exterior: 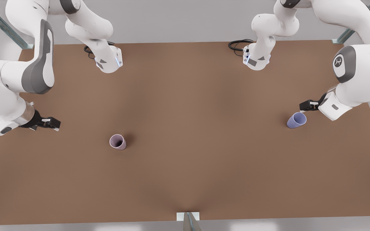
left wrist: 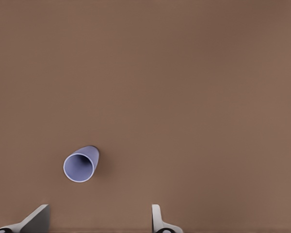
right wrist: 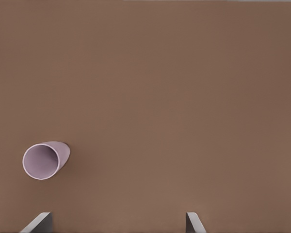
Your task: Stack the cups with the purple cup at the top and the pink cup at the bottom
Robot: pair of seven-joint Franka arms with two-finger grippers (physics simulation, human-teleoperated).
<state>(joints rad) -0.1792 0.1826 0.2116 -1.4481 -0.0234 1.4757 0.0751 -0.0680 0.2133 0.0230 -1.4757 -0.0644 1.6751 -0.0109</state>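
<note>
The pink cup (exterior: 118, 141) stands upright on the brown table (exterior: 185, 96), left of centre in the front view; the right wrist view sees it (right wrist: 44, 159) from above. The purple cup (exterior: 296, 120) stands upright near the front view's right side and also appears in the left wrist view (left wrist: 81, 164). My left gripper (exterior: 304, 107) hovers just beside and above the purple cup, fingers spread wide and open (left wrist: 98, 216), holding nothing. My right gripper (exterior: 53, 123) hangs at the front view's left, well apart from the pink cup, open and empty (right wrist: 116, 221).
Two arm bases (exterior: 109, 61) (exterior: 257, 59) with black cables sit at the table's back edge. A metal frame post (exterior: 189, 221) stands at the middle of the front edge. Bare tabletop lies between the two cups.
</note>
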